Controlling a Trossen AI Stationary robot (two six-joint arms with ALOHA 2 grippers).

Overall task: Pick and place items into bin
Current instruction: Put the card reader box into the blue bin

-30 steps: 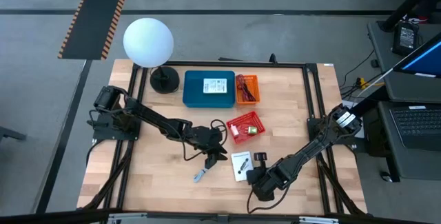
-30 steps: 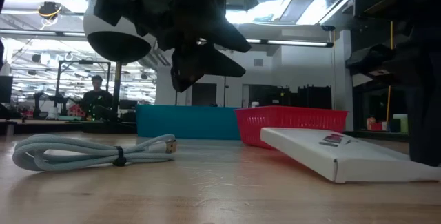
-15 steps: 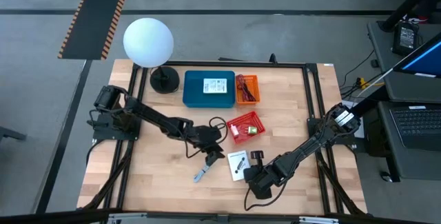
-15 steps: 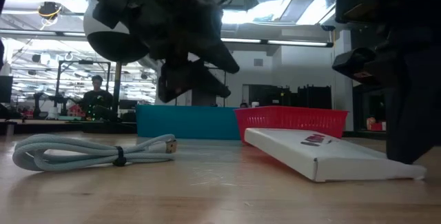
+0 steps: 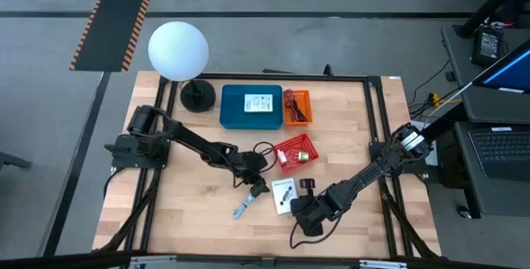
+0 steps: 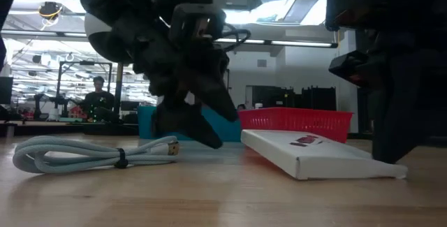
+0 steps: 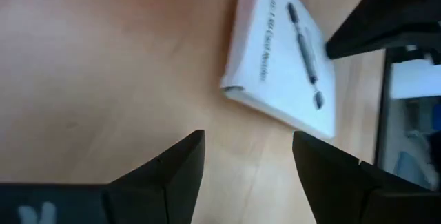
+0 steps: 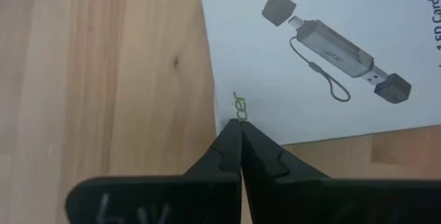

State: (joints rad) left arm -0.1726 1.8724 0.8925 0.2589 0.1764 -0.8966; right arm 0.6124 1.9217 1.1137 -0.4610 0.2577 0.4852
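White card-reader box (image 8: pixel 324 58) lies flat; right gripper (image 8: pixel 240 136) clenched, tips touching its edge. Left gripper (image 7: pixel 248 156) spread, box just beyond. Box partly cropped.

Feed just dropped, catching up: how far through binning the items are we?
Done: a white card lies in the blue bin; cables fill the orange tray.

In hand: nothing. The left tool hovers open beside the white printed box; the shut right tool presses its edge.

Left: that box and the grey bundled cable.

White box (image 8: pixel 324 58): green "cer" by edge; "SD Card Rea…" partly legible on side.
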